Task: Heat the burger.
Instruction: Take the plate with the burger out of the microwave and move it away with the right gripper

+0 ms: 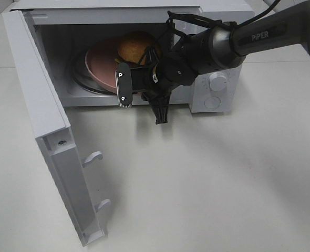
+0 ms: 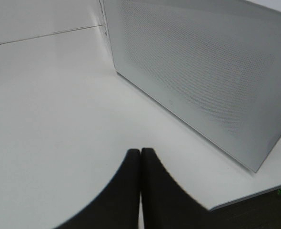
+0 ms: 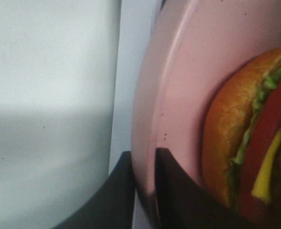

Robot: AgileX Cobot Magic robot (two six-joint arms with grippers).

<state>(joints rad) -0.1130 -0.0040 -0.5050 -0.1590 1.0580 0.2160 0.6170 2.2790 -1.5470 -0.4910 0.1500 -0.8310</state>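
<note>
The white tabletop (image 1: 207,178) carries one white box-shaped microwave oven (image 1: 218,79) with its hinged door (image 1: 44,131) swung fully open toward the near left of the exterior view. Two white latch hooks (image 1: 94,156) project from the door's inner edge. Two round white control knobs (image 1: 216,82) sit one above the other on the oven's front panel, at the right of the cavity.

At the cavity mouth, the right gripper (image 3: 145,167) has its two dark fingers (image 3: 171,191) clamped on the rim of one round pink plate (image 3: 178,86): one finger lies on each face of the rim, and the plate edge fills the narrow gap between them. The black right arm (image 1: 260,34) reaches in from the upper right of the exterior view.

The plate sits inside the cavity and tilts, its near edge raised at the gripper. One round burger (image 1: 136,46) rests on the plate, inside the oven. In the right wrist view it shows a golden-brown bun, green lettuce, a red tomato slice and yellow cheese in stacked layers.

The left gripper (image 2: 140,157) is outside the oven, near the perforated outer face of the open door. Its two dark fingers are pressed together with nothing between them.
</note>
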